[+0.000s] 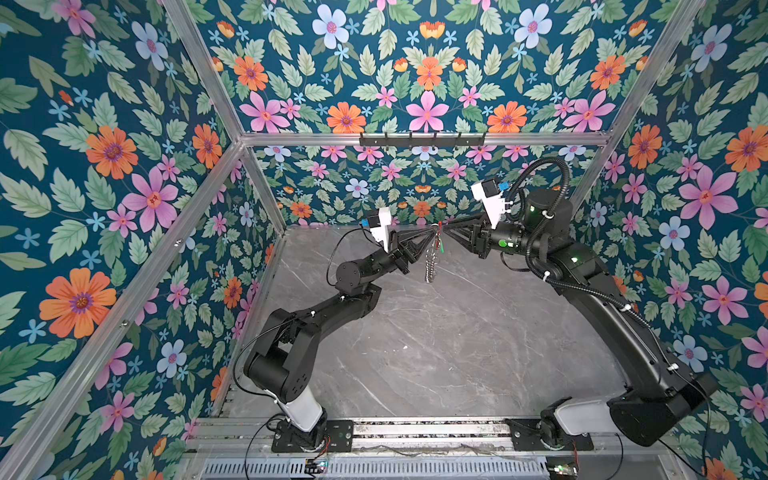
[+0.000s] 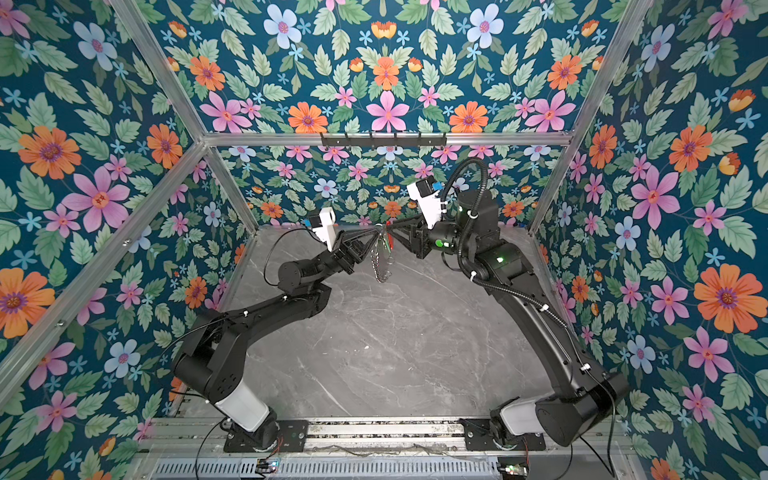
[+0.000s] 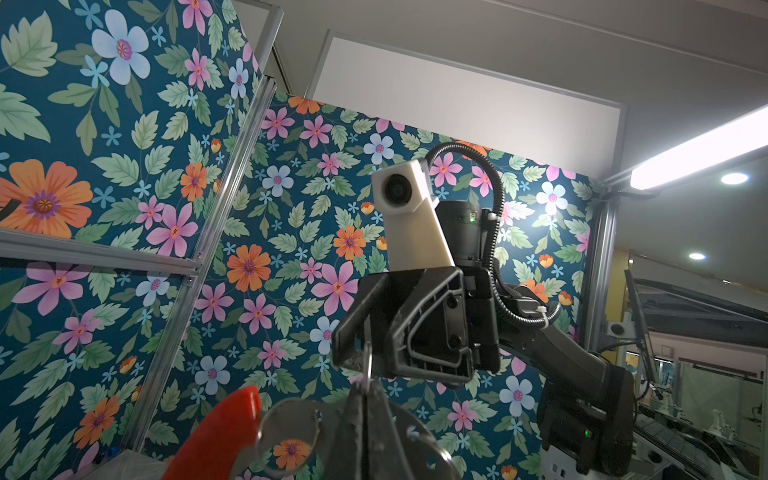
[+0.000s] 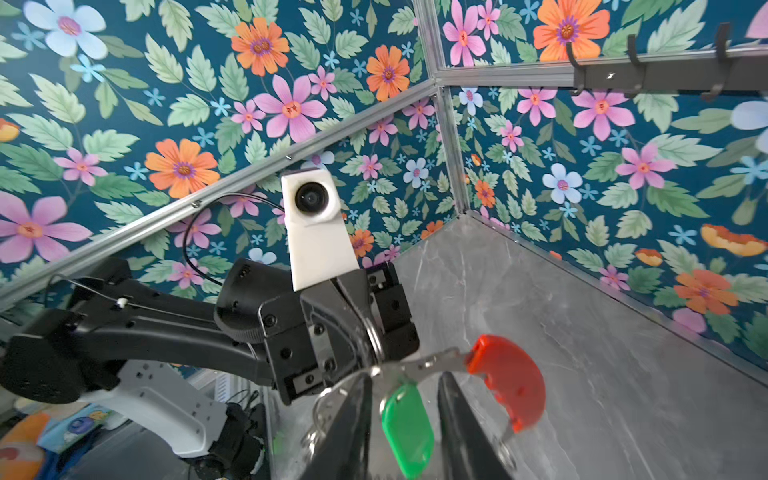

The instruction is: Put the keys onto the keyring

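Left gripper (image 3: 366, 390) is clamped shut on the thin wire of the keyring (image 1: 431, 262). The hoop is held up off the grey table (image 1: 415, 353), near the table's 12 o'clock edge in both top views. Right gripper (image 4: 405, 380) is seen with jaws parted and nothing pinched. It is pointed in from 3 o'clock, its tip almost meeting the left tip, which is pointed in from 9 o'clock. The green key tag (image 4: 407, 432) is hung on the hoop wire just beside the red arc (image 4: 509, 380) and dangles in the gap between the right fingers (image 4: 357, 419); contact with them cannot be told. Silver split rings (image 2: 380, 268) are strung down the hoop toward 6 o'clock, crowding the wire by the tag. The left wrist camera (image 4: 313, 224) is seen straight ahead of the right wrist view. A hook rail (image 1: 422, 140) is mounted on the floral back wall at 12 o'clock, well apart.
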Available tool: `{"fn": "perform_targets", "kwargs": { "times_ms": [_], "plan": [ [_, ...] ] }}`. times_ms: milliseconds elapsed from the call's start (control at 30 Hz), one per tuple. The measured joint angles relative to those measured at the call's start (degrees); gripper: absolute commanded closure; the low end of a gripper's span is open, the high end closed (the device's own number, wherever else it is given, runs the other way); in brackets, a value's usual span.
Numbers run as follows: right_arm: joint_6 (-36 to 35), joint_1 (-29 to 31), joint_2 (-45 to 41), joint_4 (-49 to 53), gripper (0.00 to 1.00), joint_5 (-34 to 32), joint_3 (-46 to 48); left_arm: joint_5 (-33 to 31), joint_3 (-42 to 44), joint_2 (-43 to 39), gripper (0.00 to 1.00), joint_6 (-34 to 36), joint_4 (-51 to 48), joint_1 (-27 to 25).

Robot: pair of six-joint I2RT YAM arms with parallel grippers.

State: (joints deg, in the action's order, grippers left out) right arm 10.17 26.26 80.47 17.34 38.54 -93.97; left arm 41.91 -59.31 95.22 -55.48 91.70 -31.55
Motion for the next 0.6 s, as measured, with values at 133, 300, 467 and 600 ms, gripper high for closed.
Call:
{"fn": "perform_targets", "kwargs": {
  "times_ms": [133,300,467,600],
  "plan": [
    [3.08,0.02,1.16,-1.99,0.81,3.02,-0.33,0.04,0.00,0.00,1.00,-0.02,0.00,-0.02],
    [4.55,0.02,1.20,-3.52,0.87,4.83,-0.17,0.04,-0.11,0.00,1.00,-0.04,0.00,-0.02],
    [4.90,-0.07,1.68,-3.65,0.87,5.88,-0.48,0.07,-0.55,0.09,1.00,-0.07,0.04,0.00],
    [5.88,0.00,2.45,-3.65,0.87,6.78,-0.87,0.09,-0.83,0.09,1.00,-0.09,0.04,0.00]
  ]
}}
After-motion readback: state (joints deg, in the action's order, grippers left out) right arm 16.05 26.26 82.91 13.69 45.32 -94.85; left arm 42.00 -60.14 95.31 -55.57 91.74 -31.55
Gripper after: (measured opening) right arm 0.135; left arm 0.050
